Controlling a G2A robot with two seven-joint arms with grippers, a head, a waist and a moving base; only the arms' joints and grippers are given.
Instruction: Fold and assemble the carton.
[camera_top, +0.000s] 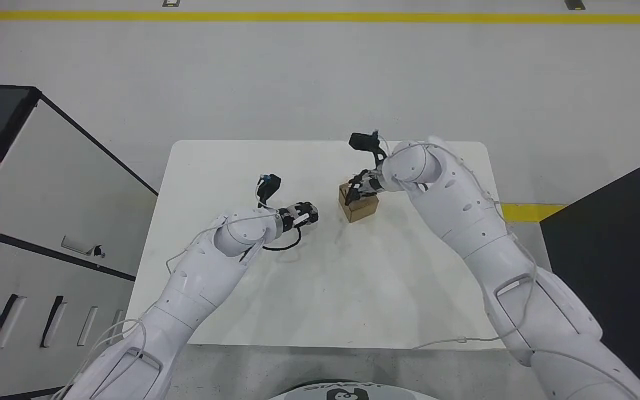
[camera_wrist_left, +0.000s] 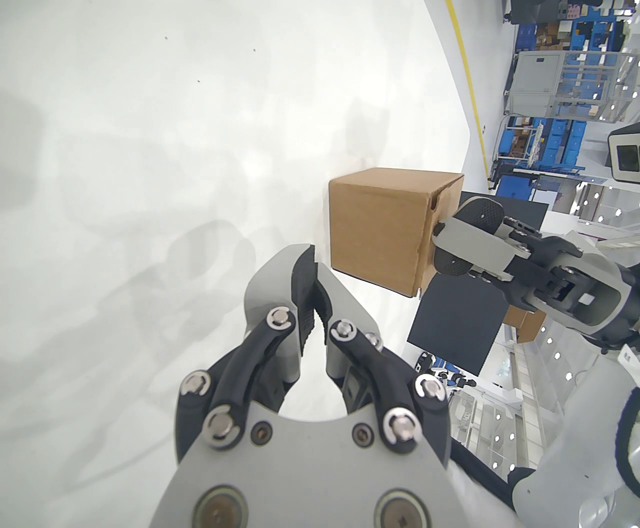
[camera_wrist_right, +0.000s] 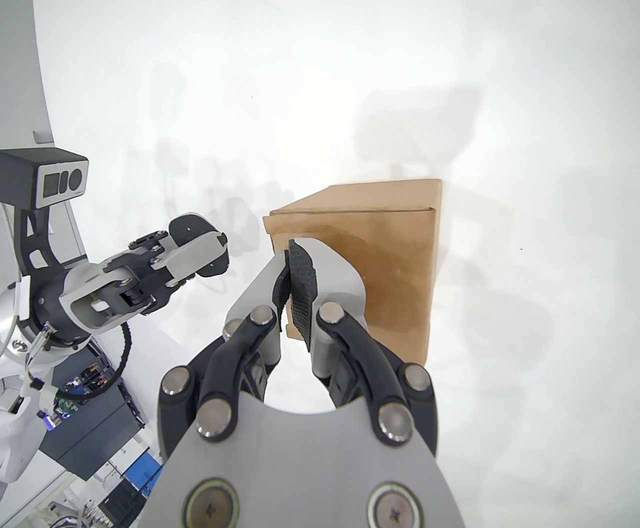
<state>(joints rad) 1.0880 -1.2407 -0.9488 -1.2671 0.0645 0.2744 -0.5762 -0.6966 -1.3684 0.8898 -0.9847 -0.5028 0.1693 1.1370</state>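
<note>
Right end effector (camera_wrist_right: 293, 265), pads together, presses the carton (camera_wrist_right: 390, 260) top, likely seating a flap; left end effector (camera_wrist_left: 311, 292), closed and empty, hovers just beside it mid-counter (camera_top: 400, 290).

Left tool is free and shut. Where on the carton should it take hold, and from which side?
On the carton, likely the two bare side walls, from above, with the left tool opened across them. It stands upright, the faces shown are flat and closed with no loose flap toward that tool, and the right tool sits shut against the top face.
</note>
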